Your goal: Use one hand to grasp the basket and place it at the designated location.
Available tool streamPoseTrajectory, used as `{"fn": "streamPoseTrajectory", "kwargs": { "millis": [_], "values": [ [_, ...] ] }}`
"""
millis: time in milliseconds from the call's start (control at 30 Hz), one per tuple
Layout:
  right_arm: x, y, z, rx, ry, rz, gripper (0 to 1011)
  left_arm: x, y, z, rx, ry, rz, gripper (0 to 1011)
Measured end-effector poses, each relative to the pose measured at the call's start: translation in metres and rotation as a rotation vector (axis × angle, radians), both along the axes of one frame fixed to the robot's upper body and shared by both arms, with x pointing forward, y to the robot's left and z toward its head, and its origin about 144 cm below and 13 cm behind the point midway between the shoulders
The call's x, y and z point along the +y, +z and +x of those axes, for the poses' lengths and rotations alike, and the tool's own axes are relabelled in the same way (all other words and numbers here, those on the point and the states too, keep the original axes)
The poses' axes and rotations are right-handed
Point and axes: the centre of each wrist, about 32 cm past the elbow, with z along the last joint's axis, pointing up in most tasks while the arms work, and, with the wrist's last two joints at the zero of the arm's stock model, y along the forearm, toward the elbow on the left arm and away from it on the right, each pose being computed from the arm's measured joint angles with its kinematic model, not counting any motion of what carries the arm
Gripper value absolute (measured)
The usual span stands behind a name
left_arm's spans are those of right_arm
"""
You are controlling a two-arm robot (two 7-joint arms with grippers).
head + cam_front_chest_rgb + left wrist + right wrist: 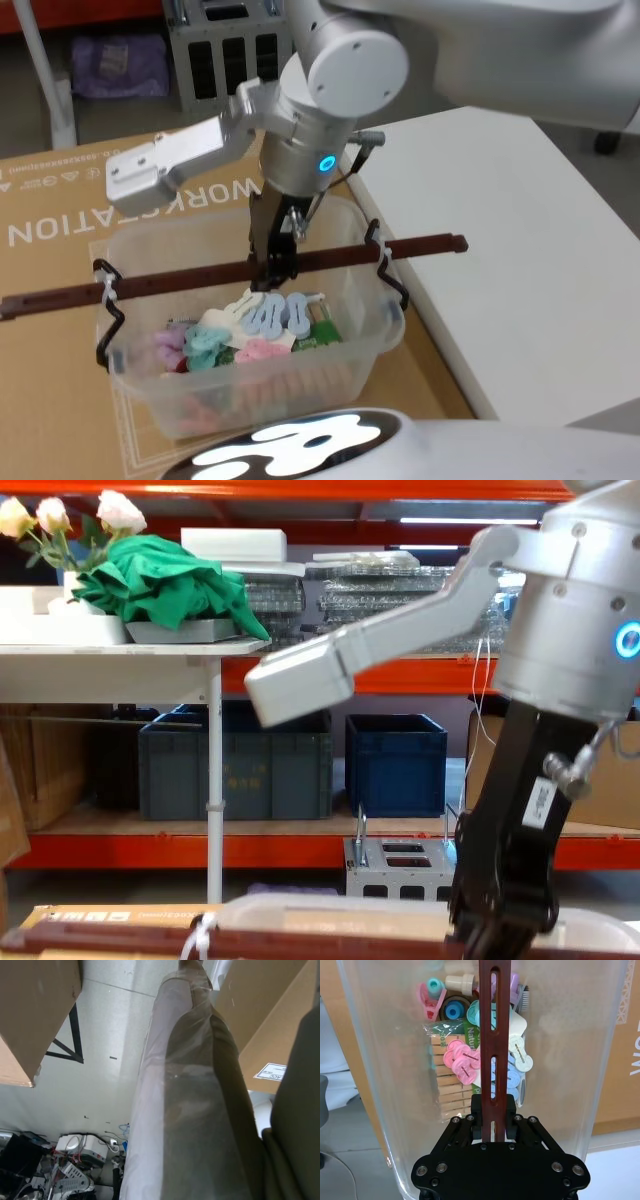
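Observation:
The basket is a frosted-clear bin standing on a cardboard sheet, with pastel clips and wooden pegs inside. A reddish-brown bar handle spans it, tied on at both ends with white zip ties. My right gripper comes down from above and is shut on the middle of that bar. The right wrist view looks down over the black fingers clamping the bar handle, with the basket below. In the chest view the right gripper meets the handle above the basket's rim.
A white table lies to the right of the cardboard sheet printed WORKSTATION. Behind stand a grey rack, dark blue crates on a low shelf and a white table with green cloth.

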Motion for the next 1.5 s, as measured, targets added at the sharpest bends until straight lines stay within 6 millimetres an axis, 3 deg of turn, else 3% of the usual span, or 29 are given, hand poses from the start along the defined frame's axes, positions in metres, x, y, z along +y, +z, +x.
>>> {"fn": "streamPoseTrajectory", "kwargs": {
  "millis": [533, 1167, 1500],
  "values": [
    [-0.018, 0.026, 0.015, 0.005, -0.065, 0.054, 234, 0.0, 0.0, 0.0, 0.0, 0.0, 0.0, 0],
    [-0.057, 0.059, 0.048, 0.01, -0.252, 0.087, 234, 0.0, 0.0, 0.0, 0.0, 0.0, 0.0, 0],
    [-0.09, 0.08, 0.066, 0.009, -0.396, 0.122, 235, 0.0, 0.0, 0.0, 0.0, 0.001, 0.0, 0]
  ]
}}
